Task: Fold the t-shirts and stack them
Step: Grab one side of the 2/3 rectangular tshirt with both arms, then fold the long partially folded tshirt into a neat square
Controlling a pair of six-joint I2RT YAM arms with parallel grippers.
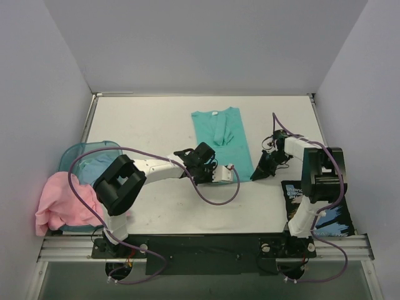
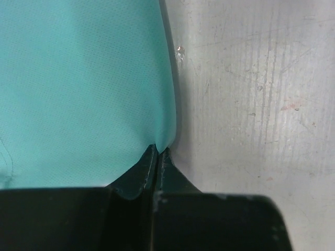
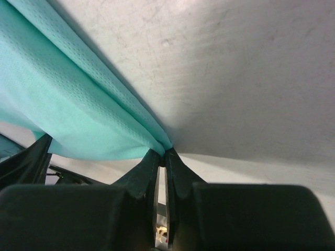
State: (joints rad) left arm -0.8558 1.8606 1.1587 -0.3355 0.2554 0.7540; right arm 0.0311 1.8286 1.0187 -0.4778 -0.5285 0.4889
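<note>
Both pinch cloth: the left gripper point(image 2: 158, 150) bites the teal t-shirt point(image 1: 222, 134) at its near left corner, the right gripper point(image 3: 163, 155) at its near right. It lies mid-table, its white collar tag point(image 1: 214, 113) unreadable. The pink t-shirt point(image 1: 62, 203) drapes over the blue tub point(image 1: 94, 150).

We take this for a robotics lab test cell. We see a scuffed white table point(image 1: 156, 206) boxed in on three sides by plain grey panel walls point(image 1: 206, 44). A left arm point(image 1: 125, 181) and a right arm point(image 1: 315, 175) are mounted on an aluminium rail point(image 1: 69, 245) at its near edge, with purple cables point(image 1: 215, 201) looping along them.
</note>
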